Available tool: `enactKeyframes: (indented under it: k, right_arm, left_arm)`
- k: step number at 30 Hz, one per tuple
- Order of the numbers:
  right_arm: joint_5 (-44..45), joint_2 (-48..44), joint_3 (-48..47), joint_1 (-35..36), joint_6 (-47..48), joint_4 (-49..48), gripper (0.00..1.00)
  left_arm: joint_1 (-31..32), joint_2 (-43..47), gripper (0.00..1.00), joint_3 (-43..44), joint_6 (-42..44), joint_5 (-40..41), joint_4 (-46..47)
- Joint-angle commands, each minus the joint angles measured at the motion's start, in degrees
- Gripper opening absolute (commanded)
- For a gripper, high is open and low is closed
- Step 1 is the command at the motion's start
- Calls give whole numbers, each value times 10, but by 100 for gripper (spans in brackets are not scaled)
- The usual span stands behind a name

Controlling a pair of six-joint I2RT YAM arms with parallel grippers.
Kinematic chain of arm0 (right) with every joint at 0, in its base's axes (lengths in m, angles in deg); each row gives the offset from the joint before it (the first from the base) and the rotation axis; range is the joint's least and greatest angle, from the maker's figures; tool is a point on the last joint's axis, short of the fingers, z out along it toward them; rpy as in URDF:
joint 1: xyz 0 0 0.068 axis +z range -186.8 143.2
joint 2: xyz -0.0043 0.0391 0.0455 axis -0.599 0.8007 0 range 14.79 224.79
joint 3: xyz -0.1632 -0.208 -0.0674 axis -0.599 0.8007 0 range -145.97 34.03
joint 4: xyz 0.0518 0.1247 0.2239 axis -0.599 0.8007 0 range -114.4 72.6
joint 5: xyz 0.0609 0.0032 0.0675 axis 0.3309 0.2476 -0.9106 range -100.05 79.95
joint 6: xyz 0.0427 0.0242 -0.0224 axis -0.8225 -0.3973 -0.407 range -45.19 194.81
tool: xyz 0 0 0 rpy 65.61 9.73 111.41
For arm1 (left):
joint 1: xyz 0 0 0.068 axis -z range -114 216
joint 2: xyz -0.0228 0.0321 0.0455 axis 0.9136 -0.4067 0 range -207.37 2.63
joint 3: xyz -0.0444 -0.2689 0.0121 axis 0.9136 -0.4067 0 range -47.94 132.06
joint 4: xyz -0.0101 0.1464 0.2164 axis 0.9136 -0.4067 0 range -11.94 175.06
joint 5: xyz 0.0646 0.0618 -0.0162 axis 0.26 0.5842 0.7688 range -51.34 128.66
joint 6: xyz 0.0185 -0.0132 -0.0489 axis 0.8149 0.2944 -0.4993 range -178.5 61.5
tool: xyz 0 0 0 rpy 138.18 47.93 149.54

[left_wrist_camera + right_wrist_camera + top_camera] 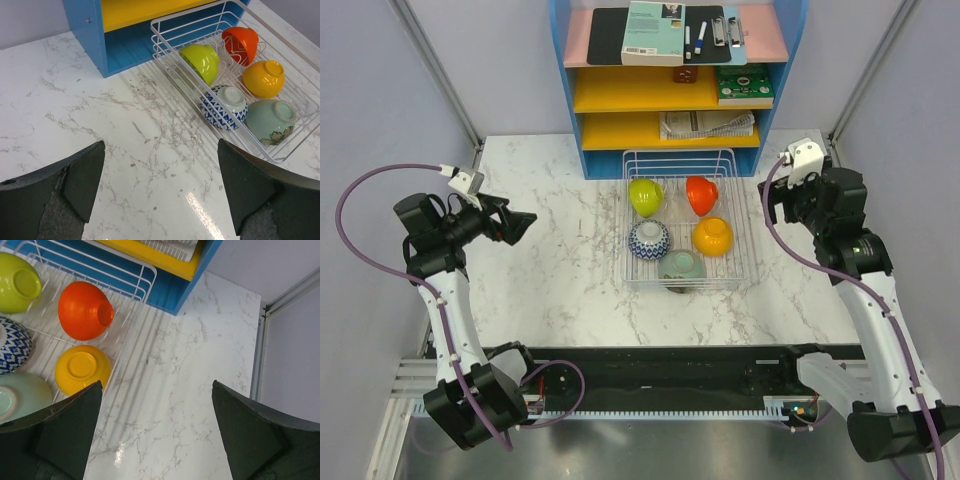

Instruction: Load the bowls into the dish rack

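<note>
The white wire dish rack sits mid-table and holds several upturned bowls: lime-green, orange-red, blue-white patterned, yellow-orange and pale mint. They also show in the left wrist view: lime, red, patterned. My left gripper is open and empty over bare table left of the rack. My right gripper is open and empty over bare table right of the rack.
A blue-and-yellow shelf unit stands behind the rack, with books, pens and a clipboard on it. Grey walls close both sides. The marble table stretches left and right of the rack.
</note>
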Motion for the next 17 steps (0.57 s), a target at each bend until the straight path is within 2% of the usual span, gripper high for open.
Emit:
enactKeyframes:
  k: [1, 2, 6, 17]
  right_arm:
    - [-75, -24, -30, -43, -8, -36, 97]
    - [-91, -23, -33, -63, -10, -35, 97]
    - [-158, -28, -30, -66, -11, -26, 97]
    - [-166, -30, -45, -66, -17, -14, 97]
  left_arm:
    - [-2, 2, 100, 9, 19, -24, 2]
    - [-2, 4, 100, 9, 19, -25, 2]
    - [-2, 9, 100, 5, 22, -27, 2]
    - [-2, 5, 100, 8, 19, -27, 2]
